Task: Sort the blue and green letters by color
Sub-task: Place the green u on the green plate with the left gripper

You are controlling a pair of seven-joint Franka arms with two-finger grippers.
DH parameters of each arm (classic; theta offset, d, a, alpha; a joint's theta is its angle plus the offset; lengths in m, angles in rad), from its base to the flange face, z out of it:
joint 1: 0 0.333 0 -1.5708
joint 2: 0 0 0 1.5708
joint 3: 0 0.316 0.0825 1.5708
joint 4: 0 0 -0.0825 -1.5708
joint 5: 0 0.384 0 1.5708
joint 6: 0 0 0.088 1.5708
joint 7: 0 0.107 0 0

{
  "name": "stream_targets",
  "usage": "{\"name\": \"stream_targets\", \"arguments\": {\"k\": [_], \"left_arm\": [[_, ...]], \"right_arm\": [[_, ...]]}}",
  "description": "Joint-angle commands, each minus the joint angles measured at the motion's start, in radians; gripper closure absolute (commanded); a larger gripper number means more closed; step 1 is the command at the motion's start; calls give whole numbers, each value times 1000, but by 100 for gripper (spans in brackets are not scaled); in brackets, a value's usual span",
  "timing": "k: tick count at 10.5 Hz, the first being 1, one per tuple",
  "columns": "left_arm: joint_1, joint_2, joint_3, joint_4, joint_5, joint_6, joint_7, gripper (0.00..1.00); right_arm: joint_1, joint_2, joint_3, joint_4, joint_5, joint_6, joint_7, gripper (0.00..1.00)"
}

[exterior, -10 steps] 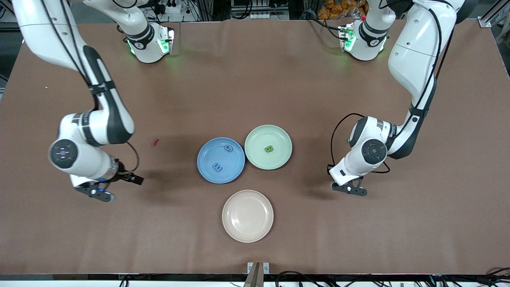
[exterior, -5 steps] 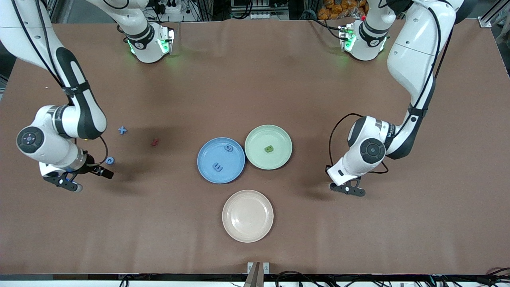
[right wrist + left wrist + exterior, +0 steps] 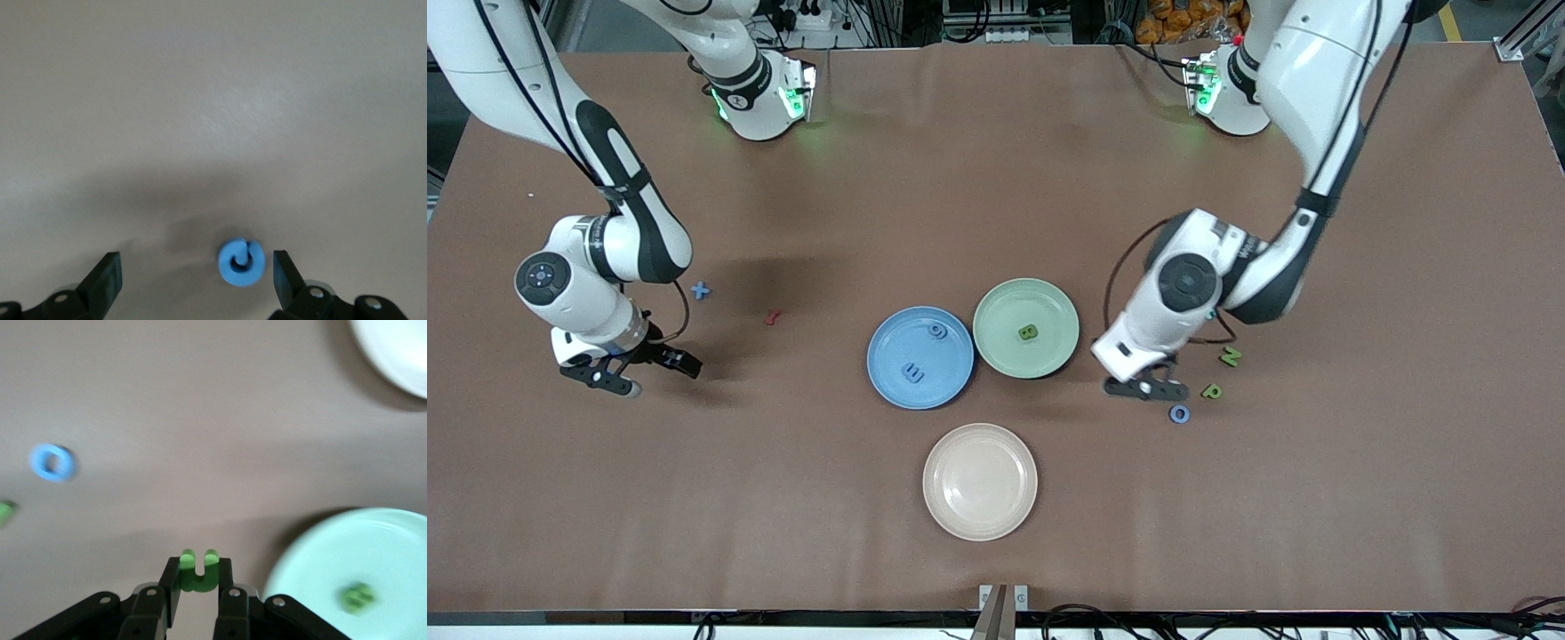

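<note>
On my screen the left gripper (image 3: 197, 587) has its fingers clamped on a green letter (image 3: 197, 571), a U-like or C-like piece, and hangs over bare table just beside the green plate (image 3: 1005, 356), toward the left arm's end. A green B (image 3: 1028, 332) lies in that plate. In the blue plate (image 3: 885, 373), which touches the green one, I see a blue m (image 3: 912, 372) and a blue g (image 3: 936, 330) near its rim.

Loose letters toward the left arm's end: a green N (image 3: 1230, 356), a green P (image 3: 1211, 390) nearer the front camera, and a blue ring-shaped letter (image 3: 1180, 413) nearer still, just beside the left gripper.

At the right arm's end, my right gripper (image 3: 193, 280) stands with its fingers spread wide, low over a blue c (image 3: 241, 263) that sits on the table between them, closer to one finger; I see no contact. In the front view the arm hides this letter. A blue plus-shape (image 3: 701, 290) lies farther from the front camera, with a small red piece (image 3: 772, 316) near it toward the plates.

A white plate (image 3: 951, 516) sits nearest the front camera, apart from the other two.
</note>
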State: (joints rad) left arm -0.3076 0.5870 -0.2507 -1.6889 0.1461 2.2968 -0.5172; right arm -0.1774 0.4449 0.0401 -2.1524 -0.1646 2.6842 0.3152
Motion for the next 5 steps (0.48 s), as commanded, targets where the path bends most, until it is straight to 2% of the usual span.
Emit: {"name": "stream_targets", "arguments": {"k": [1, 2, 3, 4, 5], "left_arm": [[-60, 55, -79, 56, 7, -13, -257, 100], [-114, 68, -75, 73, 12, -13, -303, 93], [-119, 68, -73, 74, 13, -13, -307, 24], [-105, 63, -71, 72, 16, -13, -290, 0], [-84, 60, -71, 74, 9, -13, -291, 0]], "right_arm": [[-53, -52, 11, -99, -42, 75, -19, 0], [-60, -48, 11, -99, -42, 94, -19, 0], [-63, -37, 11, -104, -42, 126, -21, 0], [-70, -19, 11, -109, -42, 169, -19, 0], [-71, -5, 11, -109, -42, 186, -19, 0]]}}
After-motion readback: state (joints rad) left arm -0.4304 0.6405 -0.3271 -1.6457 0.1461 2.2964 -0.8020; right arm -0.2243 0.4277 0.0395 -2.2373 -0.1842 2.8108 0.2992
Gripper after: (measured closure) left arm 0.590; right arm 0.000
